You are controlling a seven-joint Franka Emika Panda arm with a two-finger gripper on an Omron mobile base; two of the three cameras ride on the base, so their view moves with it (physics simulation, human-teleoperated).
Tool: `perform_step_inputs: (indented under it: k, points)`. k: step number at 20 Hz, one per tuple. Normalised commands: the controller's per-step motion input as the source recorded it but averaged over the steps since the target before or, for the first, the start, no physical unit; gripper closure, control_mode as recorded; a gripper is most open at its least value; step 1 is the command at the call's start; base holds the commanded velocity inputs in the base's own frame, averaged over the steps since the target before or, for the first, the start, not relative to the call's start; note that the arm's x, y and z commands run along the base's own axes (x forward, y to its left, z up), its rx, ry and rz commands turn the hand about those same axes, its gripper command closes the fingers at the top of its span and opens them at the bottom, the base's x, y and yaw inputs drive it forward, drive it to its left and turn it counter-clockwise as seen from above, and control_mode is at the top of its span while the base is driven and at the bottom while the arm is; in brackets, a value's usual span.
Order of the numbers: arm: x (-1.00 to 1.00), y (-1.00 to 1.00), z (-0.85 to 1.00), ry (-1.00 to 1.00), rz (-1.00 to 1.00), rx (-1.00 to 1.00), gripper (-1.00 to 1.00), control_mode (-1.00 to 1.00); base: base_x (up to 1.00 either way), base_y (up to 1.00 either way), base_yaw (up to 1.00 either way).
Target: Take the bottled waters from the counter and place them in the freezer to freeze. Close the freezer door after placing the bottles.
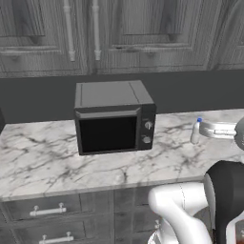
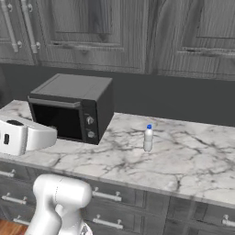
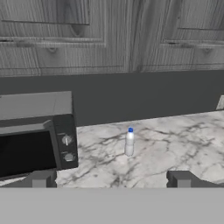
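One bottled water, pale white with a blue cap [image 3: 129,142], stands upright on the white marble counter [image 3: 175,144], just right of the microwave. The same bottle [image 2: 148,137] shows in the right base view and again [image 1: 195,131] in the left base view. My gripper [image 3: 111,180] is open, its two dark fingertips [image 3: 41,179] set wide apart with nothing between them. It hovers short of the counter's front edge, pointed at the bottle, which stands well ahead between the fingers' line. The freezer and its door are out of view.
A dark microwave [image 1: 114,119] sits on the counter [image 1: 47,157] left of the bottle. Dark wooden wall cabinets [image 1: 119,28] hang above a dark backsplash. Grey drawers with silver handles [image 2: 110,197] run below the counter edge. Bare marble [image 2: 197,156] lies right of the bottle.
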Motion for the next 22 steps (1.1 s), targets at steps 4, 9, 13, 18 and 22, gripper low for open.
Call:
perform_step_inputs:
  k: [4,9,13,18,22]
  points:
    - [0.0,0.0,0.0,0.0,0.0,0.0,-1.0,1.0,0.35,-0.4,0.01]
    - [0.0,0.0,0.0,0.0,0.0,0.0,-1.0,1.0,0.2,-0.09,0.0]
    - [0.0,0.0,0.0,0.0,0.0,0.0,-1.0,1.0,0.15,0.0,0.0]
    - [0.0,0.0,0.0,0.0,0.0,0.0,-1.0,1.0,0.28,0.0,0.0]
    - [0.0,0.0,0.0,0.0,0.0,0.0,-1.0,1.0,0.35,0.0,0.0]
